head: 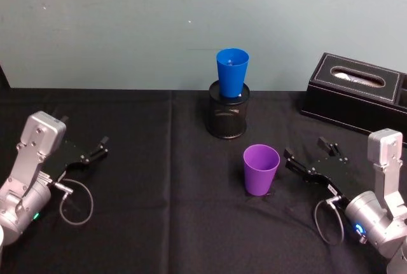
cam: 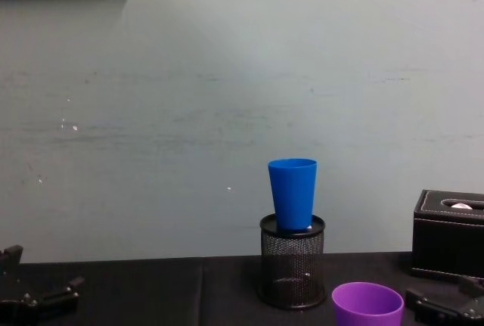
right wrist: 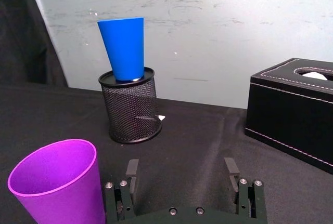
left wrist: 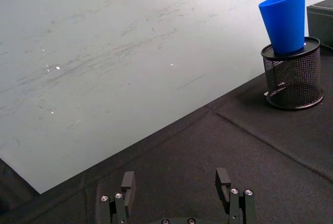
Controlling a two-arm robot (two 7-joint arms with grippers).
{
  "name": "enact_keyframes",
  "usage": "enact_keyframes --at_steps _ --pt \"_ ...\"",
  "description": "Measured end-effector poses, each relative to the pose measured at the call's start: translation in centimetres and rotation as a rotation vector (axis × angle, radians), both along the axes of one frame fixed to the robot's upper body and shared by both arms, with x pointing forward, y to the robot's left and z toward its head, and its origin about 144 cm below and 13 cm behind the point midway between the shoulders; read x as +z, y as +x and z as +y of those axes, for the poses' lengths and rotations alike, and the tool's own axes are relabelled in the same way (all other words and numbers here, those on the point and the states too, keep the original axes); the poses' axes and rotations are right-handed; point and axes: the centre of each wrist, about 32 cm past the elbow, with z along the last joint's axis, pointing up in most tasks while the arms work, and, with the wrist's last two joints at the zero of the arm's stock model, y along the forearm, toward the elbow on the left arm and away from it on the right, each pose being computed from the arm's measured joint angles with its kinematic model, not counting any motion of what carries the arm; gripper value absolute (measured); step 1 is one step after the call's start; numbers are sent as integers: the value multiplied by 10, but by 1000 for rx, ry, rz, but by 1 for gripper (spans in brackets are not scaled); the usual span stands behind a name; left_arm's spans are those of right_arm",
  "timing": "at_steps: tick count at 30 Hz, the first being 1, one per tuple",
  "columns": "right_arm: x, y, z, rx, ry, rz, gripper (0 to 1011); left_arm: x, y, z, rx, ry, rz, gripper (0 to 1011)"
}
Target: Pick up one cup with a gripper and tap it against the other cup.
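Here the right gripper [head: 308, 160] fingers gape empty beside the purple cup [head: 261, 170].

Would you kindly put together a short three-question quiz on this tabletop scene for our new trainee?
1. True or false: the blue cup stands directly on the black cloth.
2. Which end effector is nearer the purple cup? A) left end effector B) right end effector
3. Fill in: the box at the robot's right rear is a black ____ box.

Key
1. False: it sits in the top of the mesh pen holder.
2. B: it lies open just beside the cup, not touching it; the left one rests open far off at the left.
3. Tissue.
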Motion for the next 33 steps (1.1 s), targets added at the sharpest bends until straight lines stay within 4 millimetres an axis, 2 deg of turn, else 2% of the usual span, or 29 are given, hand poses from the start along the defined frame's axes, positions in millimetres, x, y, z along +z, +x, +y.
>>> enact_keyframes --at_steps 33 --pt "1 0 0 2 -3 -2 1004 0 0 0 0 0 0 1011"
